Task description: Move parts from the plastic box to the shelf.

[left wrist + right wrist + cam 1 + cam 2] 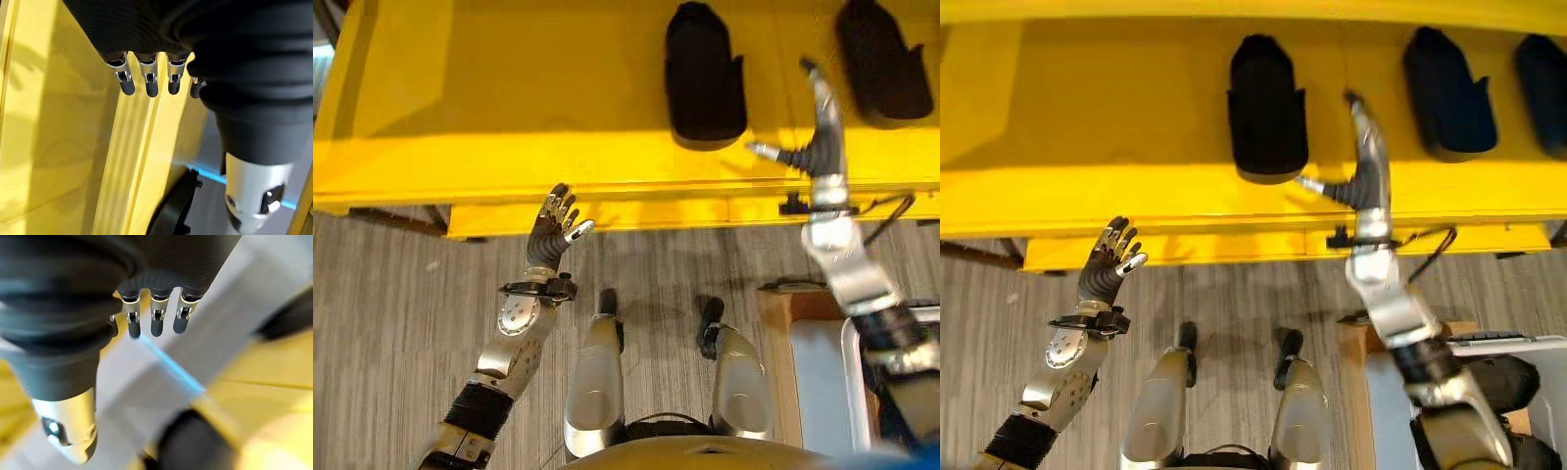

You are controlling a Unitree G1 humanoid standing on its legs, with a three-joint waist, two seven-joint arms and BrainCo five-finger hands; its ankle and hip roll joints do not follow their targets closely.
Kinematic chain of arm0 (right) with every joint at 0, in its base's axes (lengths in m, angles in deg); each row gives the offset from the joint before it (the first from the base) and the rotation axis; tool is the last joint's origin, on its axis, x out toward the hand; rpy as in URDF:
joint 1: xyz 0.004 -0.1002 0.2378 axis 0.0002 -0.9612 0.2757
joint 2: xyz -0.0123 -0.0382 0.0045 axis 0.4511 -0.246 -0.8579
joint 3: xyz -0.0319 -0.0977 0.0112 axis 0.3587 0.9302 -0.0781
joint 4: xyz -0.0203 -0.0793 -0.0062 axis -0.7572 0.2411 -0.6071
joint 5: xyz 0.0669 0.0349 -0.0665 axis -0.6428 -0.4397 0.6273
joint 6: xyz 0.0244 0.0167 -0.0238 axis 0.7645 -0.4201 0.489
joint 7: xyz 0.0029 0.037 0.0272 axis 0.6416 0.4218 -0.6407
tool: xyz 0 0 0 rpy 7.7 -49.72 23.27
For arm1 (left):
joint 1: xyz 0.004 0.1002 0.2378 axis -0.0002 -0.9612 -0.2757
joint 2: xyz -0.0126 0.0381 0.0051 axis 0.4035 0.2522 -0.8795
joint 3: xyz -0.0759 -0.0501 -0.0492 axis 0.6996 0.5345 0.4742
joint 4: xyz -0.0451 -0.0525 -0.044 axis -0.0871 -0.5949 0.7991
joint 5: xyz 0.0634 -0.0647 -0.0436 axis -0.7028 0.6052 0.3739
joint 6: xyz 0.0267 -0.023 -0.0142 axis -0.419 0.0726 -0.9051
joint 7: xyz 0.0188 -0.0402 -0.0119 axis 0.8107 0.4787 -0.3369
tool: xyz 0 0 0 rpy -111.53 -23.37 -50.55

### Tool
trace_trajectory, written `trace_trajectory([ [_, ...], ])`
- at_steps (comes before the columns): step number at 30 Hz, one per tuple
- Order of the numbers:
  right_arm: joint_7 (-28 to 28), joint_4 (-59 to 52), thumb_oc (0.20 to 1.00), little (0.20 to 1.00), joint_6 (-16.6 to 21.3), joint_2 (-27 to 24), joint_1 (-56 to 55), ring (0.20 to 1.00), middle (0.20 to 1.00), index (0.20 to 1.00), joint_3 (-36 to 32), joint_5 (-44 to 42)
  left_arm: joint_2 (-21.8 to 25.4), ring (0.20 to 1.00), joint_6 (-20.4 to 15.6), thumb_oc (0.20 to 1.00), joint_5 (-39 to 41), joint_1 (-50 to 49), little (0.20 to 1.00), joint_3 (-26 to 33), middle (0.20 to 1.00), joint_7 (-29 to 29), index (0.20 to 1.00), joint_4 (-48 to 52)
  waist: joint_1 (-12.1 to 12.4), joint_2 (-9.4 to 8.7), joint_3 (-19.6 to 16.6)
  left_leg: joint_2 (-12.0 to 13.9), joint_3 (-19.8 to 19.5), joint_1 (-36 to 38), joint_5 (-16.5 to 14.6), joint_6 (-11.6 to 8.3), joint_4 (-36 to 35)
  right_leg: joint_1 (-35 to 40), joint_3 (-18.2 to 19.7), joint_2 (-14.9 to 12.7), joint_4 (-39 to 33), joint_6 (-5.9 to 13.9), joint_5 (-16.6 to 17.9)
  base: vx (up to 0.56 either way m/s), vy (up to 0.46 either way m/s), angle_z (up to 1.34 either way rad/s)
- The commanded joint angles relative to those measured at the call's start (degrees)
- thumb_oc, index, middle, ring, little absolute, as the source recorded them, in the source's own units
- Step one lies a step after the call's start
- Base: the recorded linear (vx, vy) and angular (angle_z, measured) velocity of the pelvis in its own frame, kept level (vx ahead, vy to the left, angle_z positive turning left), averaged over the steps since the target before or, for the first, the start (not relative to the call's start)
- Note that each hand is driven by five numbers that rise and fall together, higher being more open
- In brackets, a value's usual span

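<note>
Both my hands empty over the shelf, parts already lined up.

The wide yellow metal shelf [509,88] carries dark moulded plastic parts [1267,108] resting along its deck; the pale plastic box [822,387] sits low at my right. My right hand [1363,162] reaches above the shelf between two parts, fingers straight, holding nothing. My left hand [555,227] hangs spread near the shelf's front edge. These parts look stiff, light, perhaps slick: I'd wrap around the narrow middle.
</note>
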Motion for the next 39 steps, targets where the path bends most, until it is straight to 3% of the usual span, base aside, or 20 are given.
trace_trajectory([
  [1, -1.52, -2.67, 1.0, 1.0, 1.92, -3.27, 5.61, 1.0, 1.0, 1.0, 0.04, 8.05, -0.69, 1.0, -1.81, 1.0, -5.06, -0.84, 1.0, 0.39, 1.0, -1.05, 1.0, 1.74, 0.79, -0.01, -3.47, 2.13, -1.09, 0.37, 1.36, -0.37, -1.69, 2.09, -0.79, 0.24, 4.36, 1.47, -3.3, 0.02, -0.007, -0.2],
  [8, -2.53, -0.19, 1.0, 1.0, 0.86, -1.11, 1.53, 1.0, 1.0, 1.0, 7.09, 17.04, -2.68, 1.0, -2.29, 1.0, -7.67, -0.76, 1.0, -0.12, 1.0, 0.3, 1.0, 0.19, -0.5, -0.93, -4.48, 2.99, 0.09, 1.21, 0.37, -0.48, -0.83, 2.16, 0.64, 0.57, 4.02, 1.66, -3.0, 0.01, 0.01, -0.06],
  [17, -3.21, 7.96, 1.0, 1.0, -2.09, 0.74, 3.43, 1.0, 1.0, 1.0, 13.19, 22.72, -3.94, 1.0, -2.42, 1.0, -9.12, -0.39, 1.0, 1.11, 1.0, 1.83, 1.0, -0.68, -0.21, -1.19, -4.18, 3.13, 0.37, 0.65, 0.22, -0.51, -0.44, 1.48, 1.14, 0.72, 3.93, 1.55, -2.85, 0.0, -0.001, -0.06],
  [24, -2.7, 16.43, 1.0, 1.0, -3.83, 3.25, 7.42, 1.0, 1.0, 1.0, 17.3, 23.6, -4.27, 1.0, -3.13, 1.0, -8.85, 0.44, 1.0, 1.12, 1.0, 2.41, 1.0, -1.33, 0.58, -0.86, -3.68, 2.65, 0.22, -0.1, 0.56, -0.54, -0.63, 1.3, 0.78, 0.25, 3.81, 1.5, -2.53, 0.0, 0.0, 0.0],
  [39, -0.45, 25.36, 1.0, 1.0, -5.49, 6.82, 14.07, 1.0, 1.0, 1.0, 19.2, 21.04, -4.47, 1.0, -3.65, 1.0, -7.8, 0.77, 1.0, 0.2, 1.0, 2.57, 1.0, -1.08, 2.31, -0.15, -2.25, 1.9, -0.41, -1.26, 1.13, -0.34, -1.02, 0.96, -0.17, -0.53, 4.12, 1.45, -2.15, 0.0, 0.002, 0.05],
])
